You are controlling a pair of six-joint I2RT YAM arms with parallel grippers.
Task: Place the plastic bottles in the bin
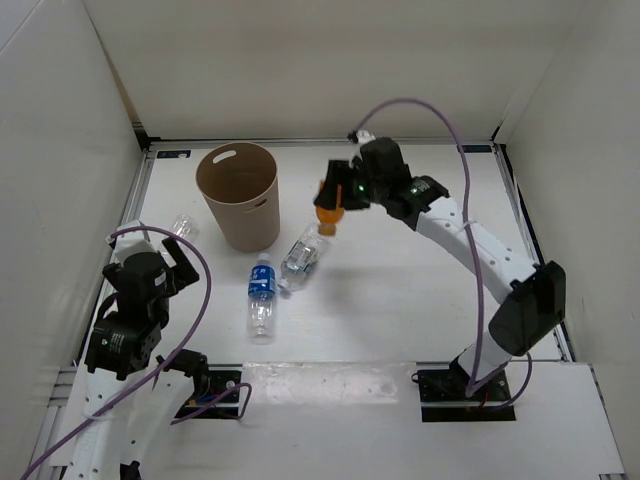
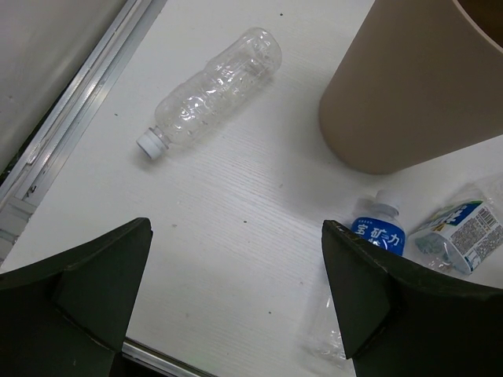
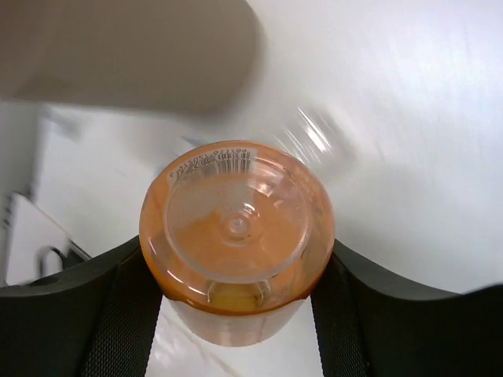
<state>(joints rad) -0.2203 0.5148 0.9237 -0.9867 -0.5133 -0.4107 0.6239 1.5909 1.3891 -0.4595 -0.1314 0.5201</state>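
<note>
My right gripper (image 1: 336, 196) is shut on a short orange bottle (image 1: 328, 212), holding it off the table just right of the tan bin (image 1: 240, 195). In the right wrist view the orange bottle (image 3: 236, 236) shows its clear base, pinched between both black fingers (image 3: 118, 298). The blurred bin (image 3: 126, 47) sits at the upper left there. A blue-label bottle (image 1: 262, 295) and a second labelled bottle (image 1: 303, 258) lie in front of the bin. A plain clear bottle (image 2: 212, 90) lies to the bin's left. My left gripper (image 2: 236, 236) is open over bare table, holding nothing.
White walls enclose the table on three sides. An aluminium rail (image 2: 75, 110) runs along the left edge, close to the clear bottle. The bin's wall (image 2: 424, 86) rises right of my left gripper. The blue-label bottle (image 2: 379, 232) lies by its right finger.
</note>
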